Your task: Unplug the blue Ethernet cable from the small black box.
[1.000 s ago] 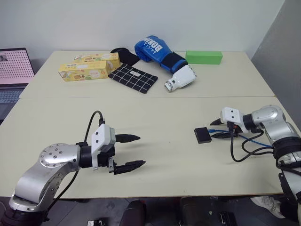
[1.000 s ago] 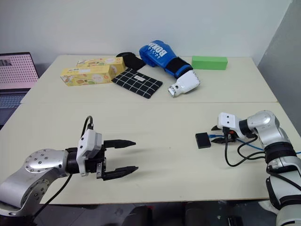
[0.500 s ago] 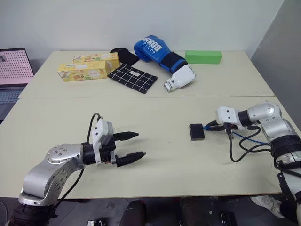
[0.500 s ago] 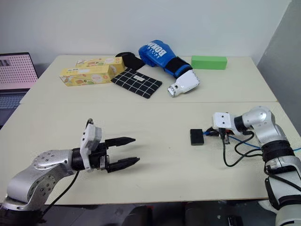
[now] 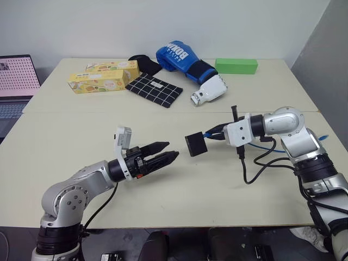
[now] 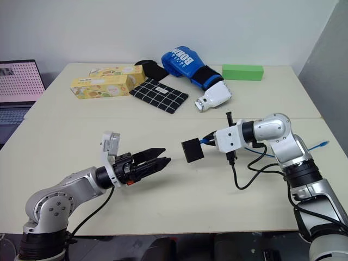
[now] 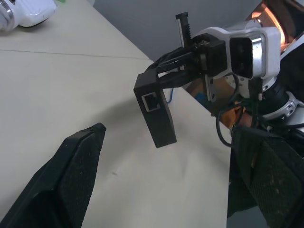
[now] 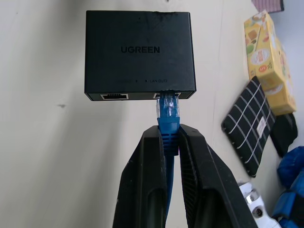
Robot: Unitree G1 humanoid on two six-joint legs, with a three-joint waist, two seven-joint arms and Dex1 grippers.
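From the head view I see my right tool point(image 5: 217, 134) clamped on the blue Ethernet cable point(image 5: 213, 132), the small black box point(image 5: 196, 145) hanging off its plug above the surface point(image 5: 179, 117); a second ago it lay flat. In the left wrist view, my left tool point(image 7: 161, 185) gapes apart just short of the box. In the right wrist view the plug sits in its port.

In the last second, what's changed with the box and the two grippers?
The right gripper shut on the blue Ethernet cable at its plug and lifted the small black box off the table, carrying it toward the left gripper. The box hangs from the cable, still plugged in. The left gripper, open, rolled and edged toward the box. The things at the table's far side stayed put.
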